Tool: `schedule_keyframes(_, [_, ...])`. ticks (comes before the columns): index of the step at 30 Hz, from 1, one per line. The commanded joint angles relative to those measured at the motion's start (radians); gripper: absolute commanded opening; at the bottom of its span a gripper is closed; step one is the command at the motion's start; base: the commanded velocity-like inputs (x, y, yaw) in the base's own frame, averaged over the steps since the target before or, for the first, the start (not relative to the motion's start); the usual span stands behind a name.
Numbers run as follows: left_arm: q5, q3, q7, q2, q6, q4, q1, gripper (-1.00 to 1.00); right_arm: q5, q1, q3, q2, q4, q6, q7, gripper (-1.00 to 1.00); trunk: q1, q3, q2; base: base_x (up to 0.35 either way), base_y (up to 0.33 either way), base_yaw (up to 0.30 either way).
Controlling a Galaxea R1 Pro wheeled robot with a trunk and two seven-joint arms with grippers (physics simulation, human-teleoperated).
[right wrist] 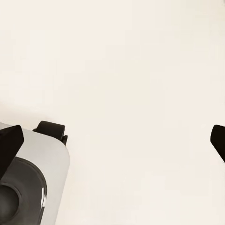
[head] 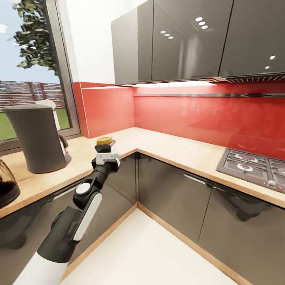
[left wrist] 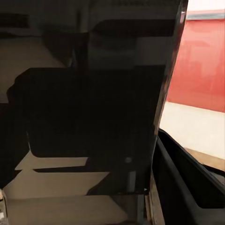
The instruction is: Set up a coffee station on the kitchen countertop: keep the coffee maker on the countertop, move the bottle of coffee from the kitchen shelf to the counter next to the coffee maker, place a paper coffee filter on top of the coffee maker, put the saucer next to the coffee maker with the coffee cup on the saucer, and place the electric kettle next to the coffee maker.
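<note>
Over the wooden countertop point(head: 166, 148), the left pincer point(head: 105, 148) grips a yellow-capped bottle point(head: 104, 141).

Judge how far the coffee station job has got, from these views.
Done: a tall grey kettle-like vessel stands on the countertop. In hand: the left gripper holds a dark yellow-capped jar, likely the bottle of coffee, at the counter edge, not yet set down. The right gripper hangs open over the floor. Left, as far as visible: setting the jar down, then filter, saucer and cup.
</note>
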Motion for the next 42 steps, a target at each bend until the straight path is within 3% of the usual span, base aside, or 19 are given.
schedule_keyframes(1, [0.007, -0.003, 0.009, 0.000, 0.004, -0.002, -0.001, -1.00, 0.004, 0.001, 0.002, 0.000, -0.002, -0.001, -0.001, 1.00, 0.000, -0.001, -0.001, 0.000, 0.000, 0.270])
schedule_keyframes(4, [0.006, -0.004, 0.011, -0.003, 0.004, -0.007, -0.001, -1.00, 0.003, 0.001, 0.002, 0.000, -0.002, 0.001, 0.001, 1.00, 0.000, -0.001, -0.001, 0.000, 0.000, 0.159])
schedule_keyframes(7, [-0.024, -0.004, 0.013, -0.009, 0.005, -0.009, -0.001, -1.00, 0.004, 0.001, 0.002, 0.000, -0.002, 0.001, 0.002, 1.00, 0.000, -0.001, -0.001, 0.000, 0.000, 0.015])
schedule_keyframes(8, [-0.072, -0.003, 0.013, -0.017, 0.006, -0.009, -0.001, -1.00, 0.004, 0.001, 0.002, 0.000, -0.003, 0.002, 0.002, 1.00, 0.000, -0.001, -0.001, 0.000, 0.000, 0.006])
schedule_keyframes(9, [-0.190, -0.001, 0.013, -0.051, 0.009, -0.013, -0.001, -1.00, 0.004, 0.001, 0.002, -0.001, -0.002, 0.002, 0.003, 1.00, 0.000, -0.001, -0.001, 0.000, 0.000, 0.001])
schedule_keyframes(11, [-0.216, 0.003, 0.014, -0.073, 0.009, -0.015, -0.001, -1.00, 0.004, 0.001, 0.002, -0.002, -0.003, 0.003, 0.003, 1.00, 0.000, -0.001, -0.001, 0.000, 0.000, 0.001])
schedule_keyframes(14, [-0.228, 0.005, 0.024, -0.091, 0.010, -0.016, -0.001, -1.00, 0.004, 0.001, 0.002, -0.002, -0.003, 0.003, 0.004, 1.00, 0.000, -0.001, -0.001, 0.000, 0.000, 0.000])
schedule_keyframes(15, [-0.230, 0.006, 0.038, -0.095, 0.011, -0.016, -0.001, -1.00, 0.004, 0.001, 0.002, -0.002, -0.002, 0.003, 0.004, 1.00, 0.000, -0.001, -0.001, 0.000, 0.000, 0.000])
schedule_keyframes(16, [-0.247, 0.007, 0.160, -0.103, 0.012, -0.017, -0.001, -1.00, 0.004, 0.001, 0.002, -0.002, -0.002, 0.003, 0.004, 1.00, 0.000, -0.001, -0.001, 0.000, 0.000, 0.000])
schedule_keyframes(17, [-0.260, 0.006, 0.218, -0.106, 0.015, -0.017, -0.001, -1.00, 0.007, 0.001, 0.002, -0.002, -0.002, 0.003, 0.004, 1.00, 0.000, -0.001, -0.001, 0.000, 0.000, 0.000])
schedule_keyframes(20, [-0.279, 0.006, 0.281, -0.108, 0.031, -0.017, -0.001, -1.00, 0.012, 0.001, 0.002, -0.002, -0.002, 0.003, 0.004, 1.00, 0.000, -0.001, -0.001, 0.000, 0.000, 0.000])
schedule_keyframes(25, [-0.291, 0.007, 0.316, -0.108, 0.046, -0.017, -0.001, -1.00, 0.014, 0.001, 0.002, -0.002, -0.002, 0.003, 0.004, 1.00, 0.000, -0.001, -0.001, 0.000, 0.000, 0.000])
schedule_keyframes(42, [-0.292, 0.007, 0.323, -0.106, 0.051, -0.013, -0.001, -1.00, 0.015, 0.001, 0.002, 0.000, -0.003, 0.001, 0.000, 1.00, 0.000, -0.001, -0.001, 0.000, 0.000, 0.193])
